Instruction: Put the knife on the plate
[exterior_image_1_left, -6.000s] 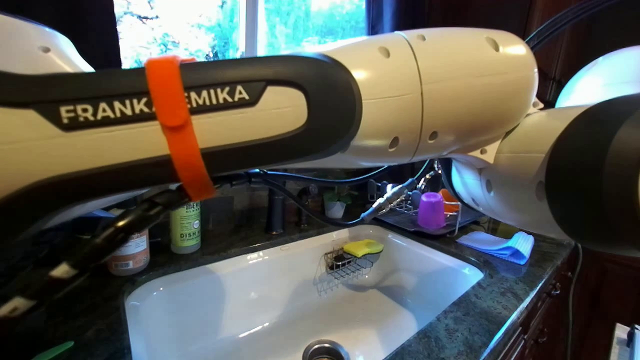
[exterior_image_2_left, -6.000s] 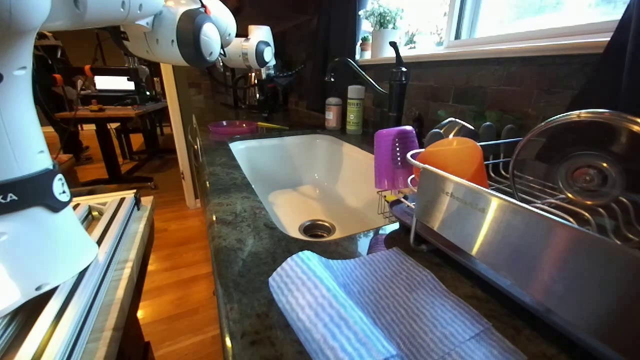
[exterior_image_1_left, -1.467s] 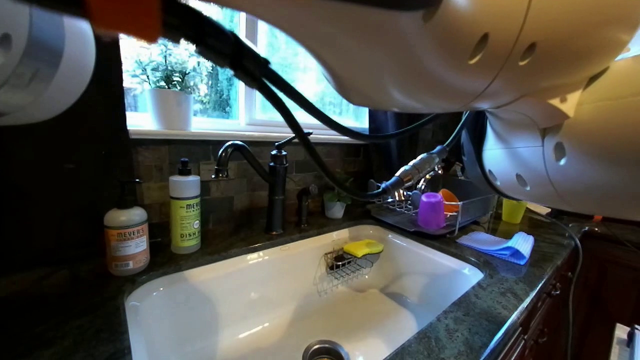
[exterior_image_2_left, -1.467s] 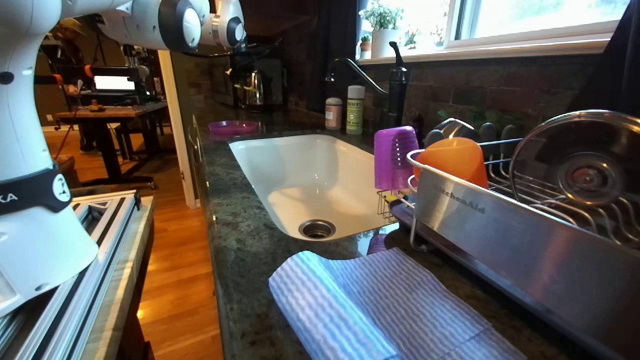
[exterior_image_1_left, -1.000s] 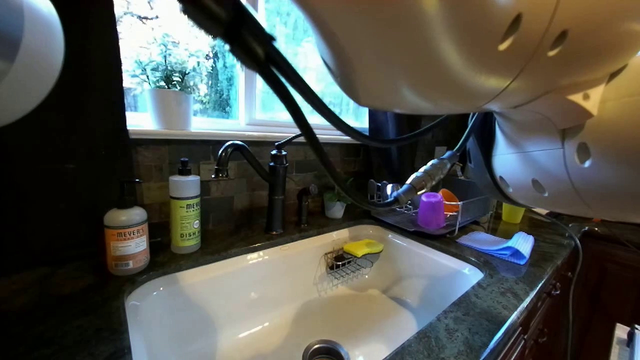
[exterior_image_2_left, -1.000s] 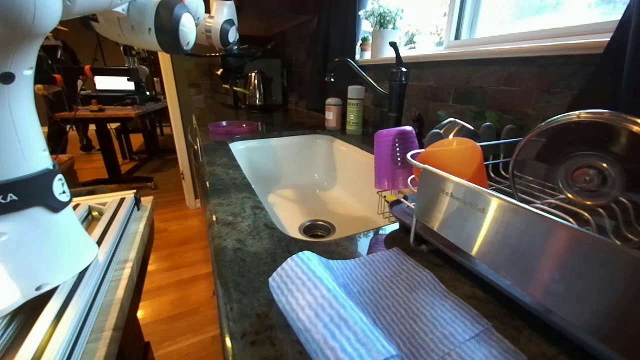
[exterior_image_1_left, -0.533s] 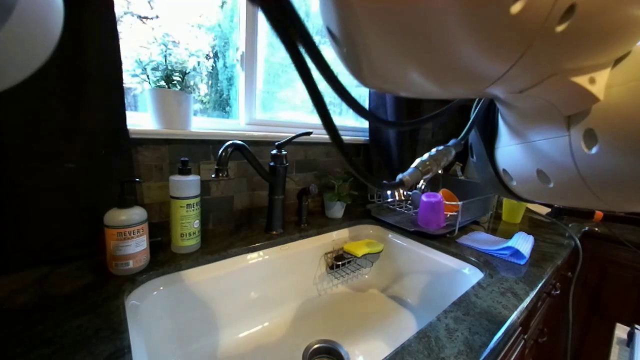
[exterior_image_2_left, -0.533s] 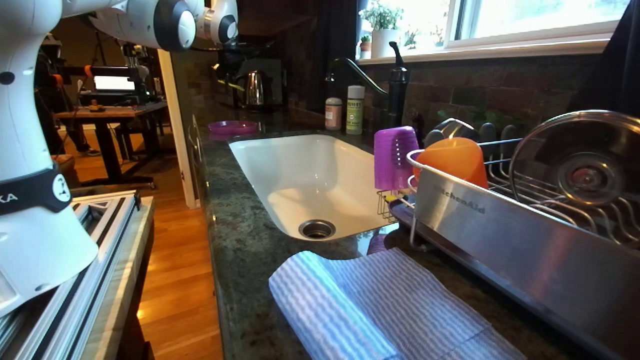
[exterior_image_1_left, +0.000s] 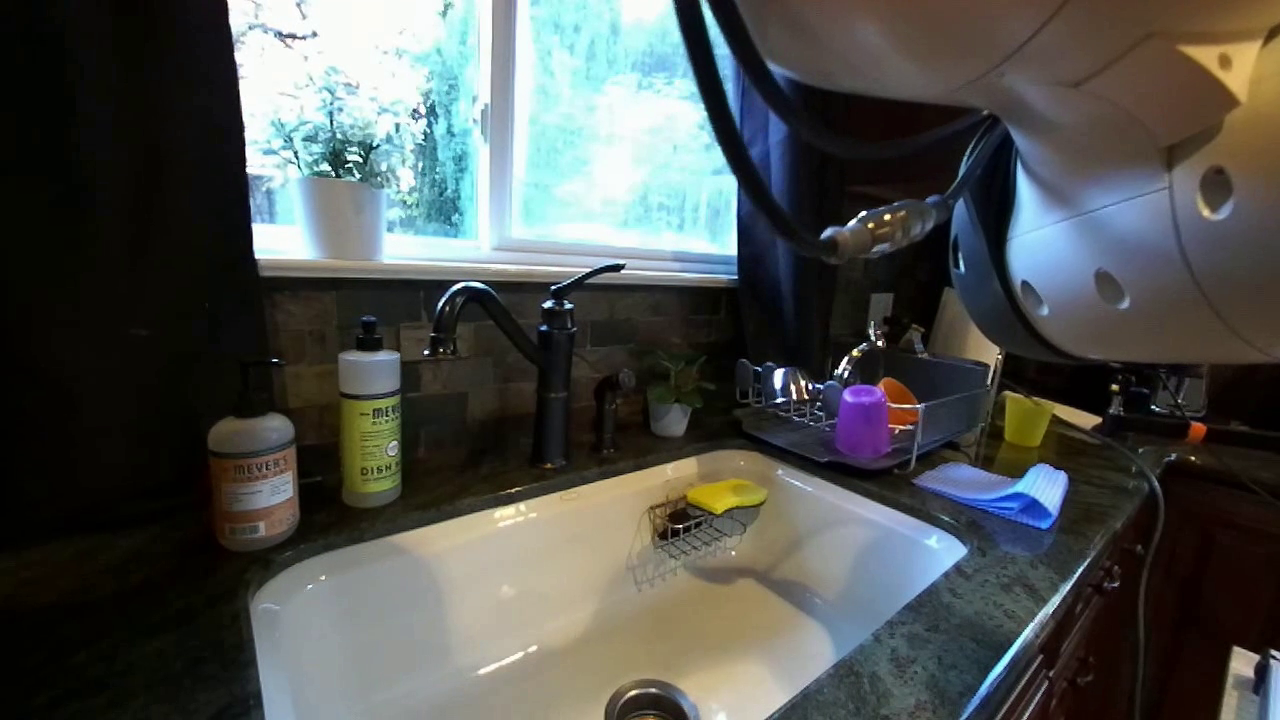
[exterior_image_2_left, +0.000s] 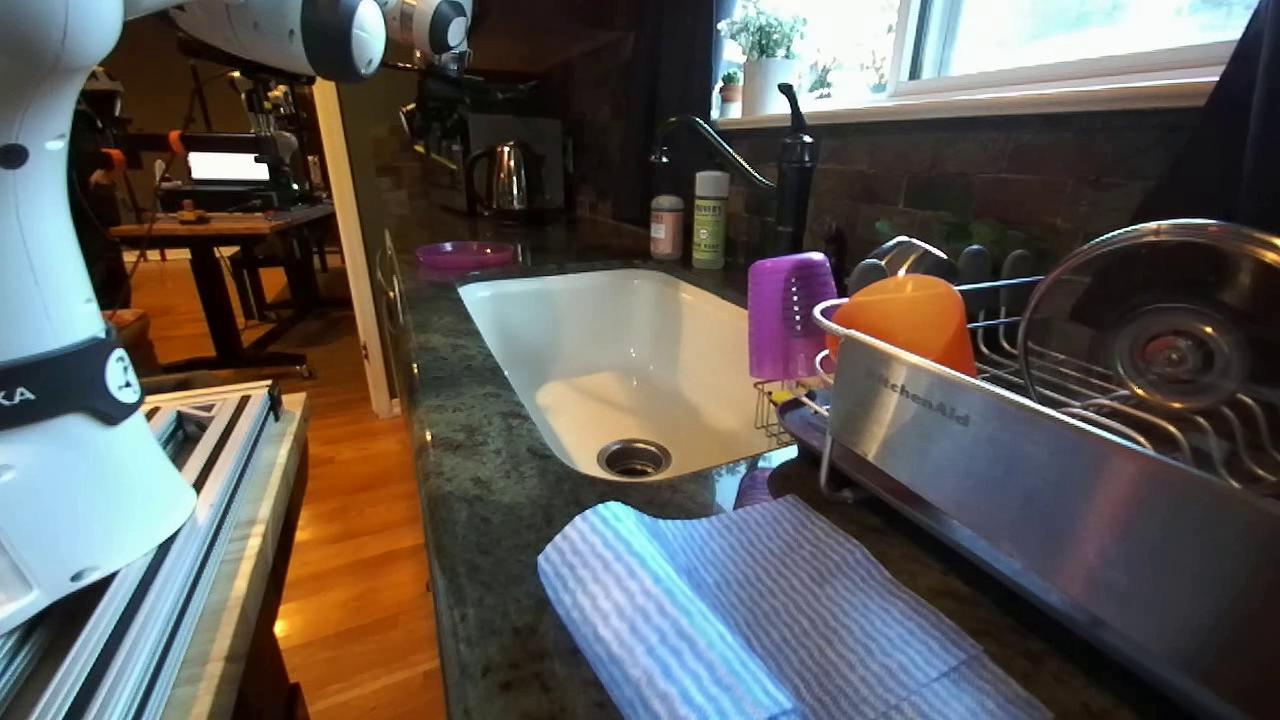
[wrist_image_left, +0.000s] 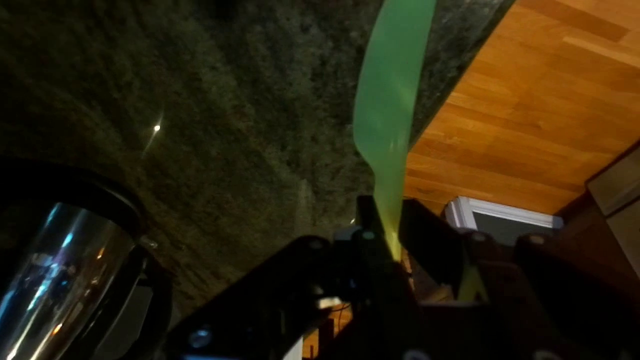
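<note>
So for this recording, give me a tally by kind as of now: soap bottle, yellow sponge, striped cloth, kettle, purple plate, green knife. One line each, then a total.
Soap bottles: 2
Yellow sponge: 1
Striped cloth: 1
Kettle: 1
Purple plate: 1
Green knife: 1
Total: 7

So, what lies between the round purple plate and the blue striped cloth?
The white sink lies there, with dark stone counter at both ends; an exterior view shows it between plate and cloth.

The sink (exterior_image_2_left: 620, 330), set in the counter (exterior_image_2_left: 465, 420), lies between the plate (exterior_image_2_left: 465, 262) and cloth (exterior_image_2_left: 780, 610).
</note>
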